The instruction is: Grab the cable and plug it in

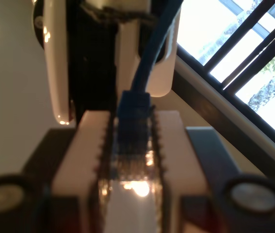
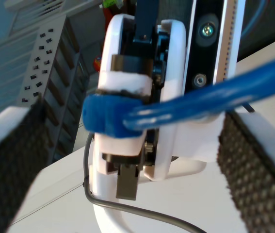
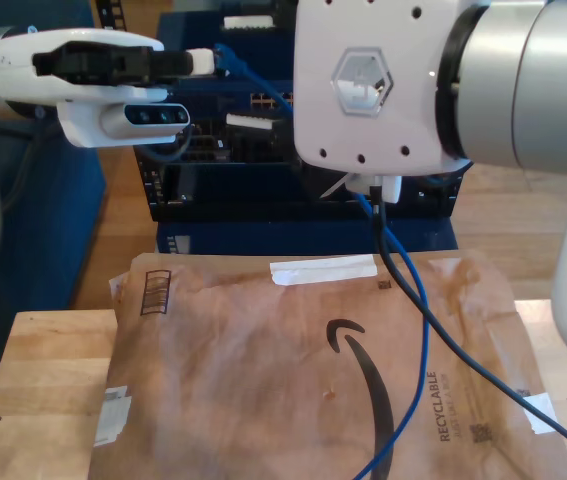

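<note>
- Holding the cable by its blue-booted plug, with my first gripper clamped narrow on it between white toothed pads.
- Saw that same gripper at about ten o'clock in the exterior view, level, with the cable's end at its tip.
- Kept my second gripper spread wide, with black dimpled pads well apart and the cable crossing between them; could not tell whether it touched either pad.
- Traced the cable in the exterior view from under a large white arm housing at about one o'clock, hanging down to about six o'clock over a brown paper mailer.
- Noted a black cable running beside it toward five o'clock.
- Found the mailer lying on a wooden table, with a dark equipment rack behind at twelve o'clock.
</note>
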### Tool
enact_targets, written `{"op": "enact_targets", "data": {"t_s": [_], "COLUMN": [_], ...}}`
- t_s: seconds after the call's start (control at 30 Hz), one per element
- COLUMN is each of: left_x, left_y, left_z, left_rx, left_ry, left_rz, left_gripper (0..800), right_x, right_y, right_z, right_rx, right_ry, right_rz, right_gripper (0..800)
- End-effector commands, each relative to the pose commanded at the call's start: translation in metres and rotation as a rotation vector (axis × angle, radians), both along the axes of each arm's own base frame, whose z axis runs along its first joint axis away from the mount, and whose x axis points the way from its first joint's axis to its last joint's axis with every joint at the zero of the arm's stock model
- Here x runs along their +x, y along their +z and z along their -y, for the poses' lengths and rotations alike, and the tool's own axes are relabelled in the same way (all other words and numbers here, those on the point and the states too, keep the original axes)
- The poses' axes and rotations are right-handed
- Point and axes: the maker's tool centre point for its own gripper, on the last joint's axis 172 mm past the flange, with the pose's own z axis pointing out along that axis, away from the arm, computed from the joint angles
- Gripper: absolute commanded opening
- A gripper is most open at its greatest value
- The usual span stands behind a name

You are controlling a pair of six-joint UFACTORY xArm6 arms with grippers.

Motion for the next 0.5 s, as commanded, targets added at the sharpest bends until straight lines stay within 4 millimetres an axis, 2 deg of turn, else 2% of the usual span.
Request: {"op": "enact_targets", "data": {"t_s": [0.1, 0.33, 0.5], "left_x": [-0.0024, -0.0050, -0.0049], "left_y": [0.0005, 0.0014, -0.0001], "left_z": [-0.0005, -0.0002, -0.0003], "left_rx": [-0.005, -0.008, -0.011], "left_ry": [-0.008, -0.016, -0.016], "left_rz": [0.002, 0.003, -0.004], "left_gripper": [5, 5, 5], "right_x": [0.0003, 0.0005, 0.0002], "right_y": [0.0007, 0.0011, 0.0009], "right_z": [0.0003, 0.0004, 0.0007], "right_rx": [0.003, 0.003, 0.007], "right_ry": [-0.002, -0.003, -0.004], "right_rz": [0.001, 0.002, -0.002], "right_gripper": [386, 374, 277]}}
